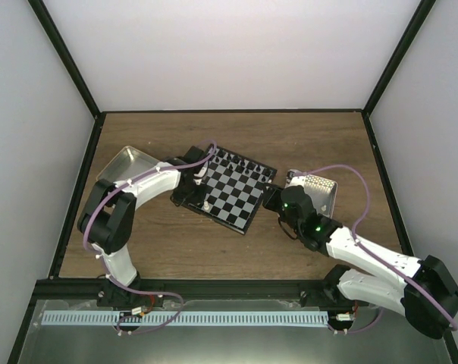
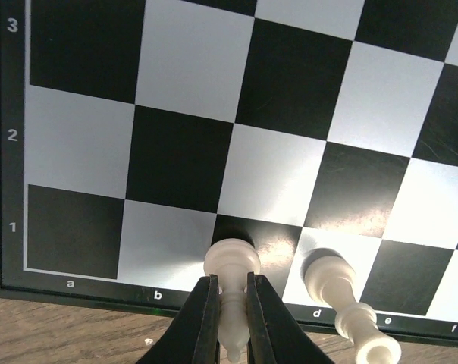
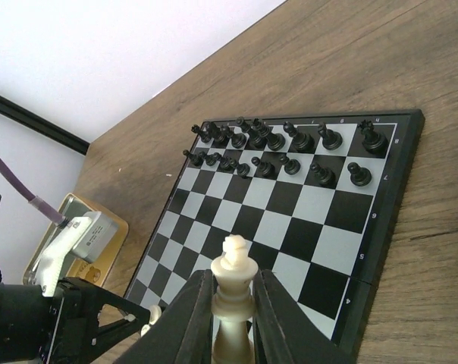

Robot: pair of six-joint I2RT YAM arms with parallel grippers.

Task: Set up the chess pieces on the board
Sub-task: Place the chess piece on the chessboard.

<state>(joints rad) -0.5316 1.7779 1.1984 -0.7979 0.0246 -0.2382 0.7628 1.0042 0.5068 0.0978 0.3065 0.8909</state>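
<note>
The board lies mid-table, with black chess pieces filling its two far rows. My left gripper is shut on a cream-white piece whose base rests on square c1 at the board's near-left edge. A second white piece stands beside it on d1. My right gripper is shut on a white king and holds it upright above the board's right-hand edge. In the top view the left gripper is at the board's left corner and the right gripper is by its right side.
A metal tin lies left of the board, its yellow side showing in the right wrist view. A pale tray with small pieces sits right of the board, behind the right wrist. Dark frame posts edge the table.
</note>
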